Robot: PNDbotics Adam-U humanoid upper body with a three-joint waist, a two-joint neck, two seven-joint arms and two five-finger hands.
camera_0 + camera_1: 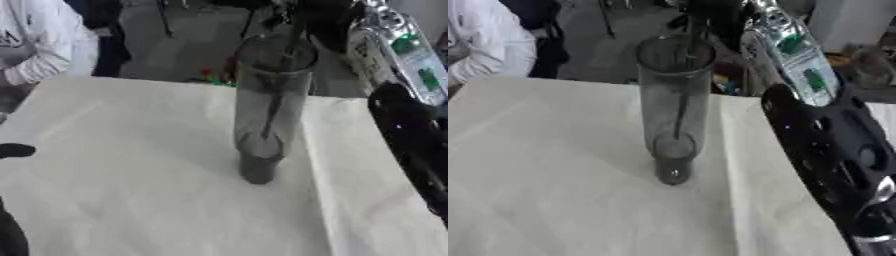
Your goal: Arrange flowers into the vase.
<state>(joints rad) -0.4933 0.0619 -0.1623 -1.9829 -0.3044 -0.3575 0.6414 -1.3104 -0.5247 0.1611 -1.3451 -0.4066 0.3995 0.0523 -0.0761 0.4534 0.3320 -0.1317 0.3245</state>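
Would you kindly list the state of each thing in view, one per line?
vase: upright on the table, clear, with a stem inside.
stem: standing in the vase, reaching above its rim.
right arm: raised beside the vase, its hand over the rim at the stem.
tablecloth: spread flat, creased.

head stereo pair | looking down, close | both share vase (674,110) (table (131,190) too)
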